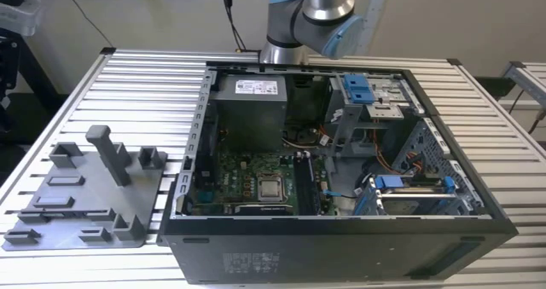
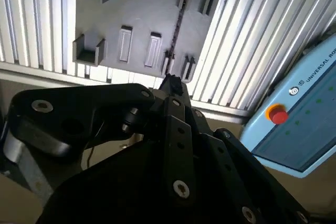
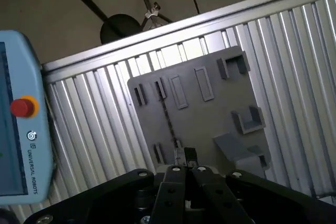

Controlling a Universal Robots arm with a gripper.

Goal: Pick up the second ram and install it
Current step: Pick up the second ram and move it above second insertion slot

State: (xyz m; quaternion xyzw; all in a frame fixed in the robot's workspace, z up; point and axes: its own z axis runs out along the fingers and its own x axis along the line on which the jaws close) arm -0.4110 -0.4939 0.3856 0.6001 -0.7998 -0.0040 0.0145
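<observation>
End effector [image 3: 185, 155] pressed together, empty, high abv second ram [image 3: 168, 120], on edge in gray fixture tray [image 3: 210, 121].

White sticker [image 1: 257, 85] with dark print on the grey metal power supply box [image 1: 247, 113], far end of the open black computer case [image 1: 341, 250]; print too small to make out. Block of small white print [image 1: 250, 263] on the case's near outer wall, likewise illegible. In both wrist views, round logo and a row of capital letters [image 2: 316, 73] [image 3: 32, 156] on the pale blue plastic control pendant [image 2: 294, 135] [image 3: 21, 66], near its red round button [image 2: 277, 114] [image 3: 22, 106].
</observation>
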